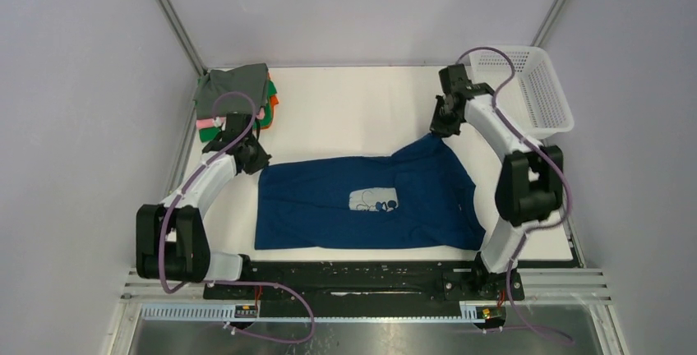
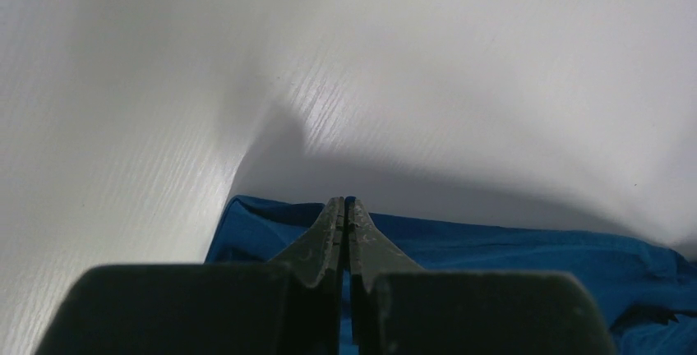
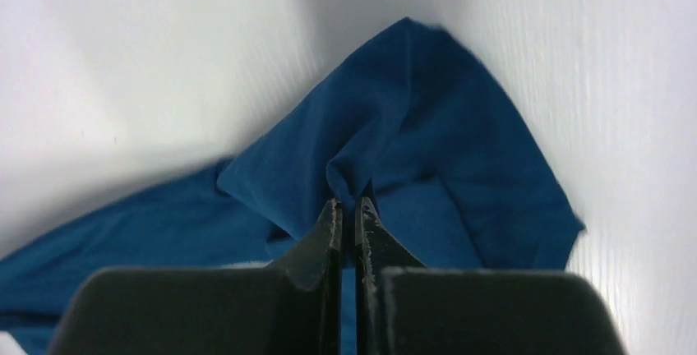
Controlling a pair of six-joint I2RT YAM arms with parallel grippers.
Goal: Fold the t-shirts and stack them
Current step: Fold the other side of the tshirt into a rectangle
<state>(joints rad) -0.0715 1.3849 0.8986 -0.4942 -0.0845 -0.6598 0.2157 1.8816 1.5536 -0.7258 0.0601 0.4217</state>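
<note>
1. Two arms are stretched over the table [image 1: 353,108]. The left gripper [image 1: 256,160] is lowered at the far left corner of the dark blue t-shirt [image 1: 329,203], and the right gripper [image 1: 437,127] at its far right sleeve.
2. Left jaws are pressed together over the cloth edge; whether cloth is caught cannot be told.
3. Right jaws are closed on a puckered fold of sleeve.
4. The shirt is partly folded mid-table, white print [image 1: 374,201] up; the folded t-shirts [image 1: 234,92] are stacked far left.

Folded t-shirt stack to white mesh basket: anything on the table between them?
In the top external view, mostly bare table, except the right gripper near the mesh basket, shut on the dark blue t-shirt at its corner.
</note>
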